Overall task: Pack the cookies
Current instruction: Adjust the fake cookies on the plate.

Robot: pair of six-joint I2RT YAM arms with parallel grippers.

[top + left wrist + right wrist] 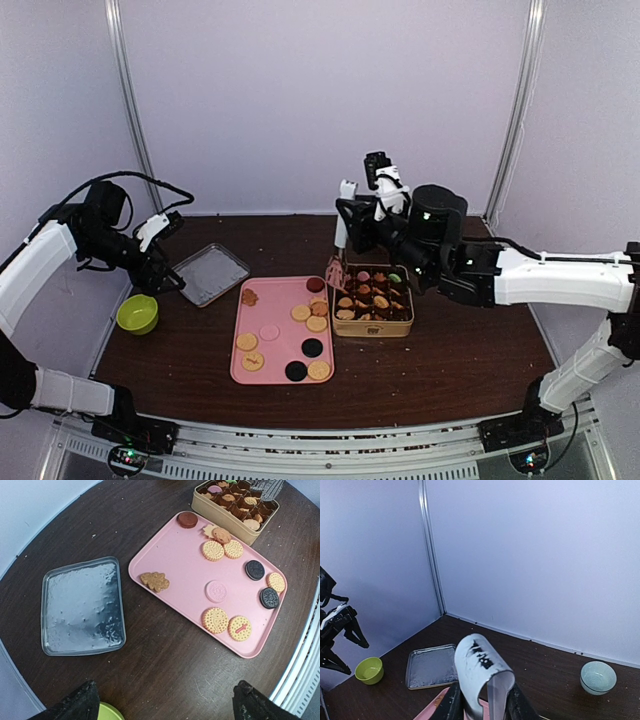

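Observation:
Several cookies (310,322) (215,620), tan rounds, two black, one pink and one leaf-shaped, lie on the pink tray (275,305) (175,555). More cookies (372,295) (240,502) fill the paper cups of the gold tin (372,326) (220,516). My right gripper (345,235) (485,706) is shut on white tongs (338,262) (480,667), whose tips hang at the tin's far-left corner. My left gripper (168,272) (165,705) is open over bare table, left of the tray, holding nothing.
A silver lid (210,273) (82,607) lies left of the tray. A green bowl (137,313) (369,670) stands at the table's left edge, just under my left fingers. A pale bowl (598,677) sits near the back wall.

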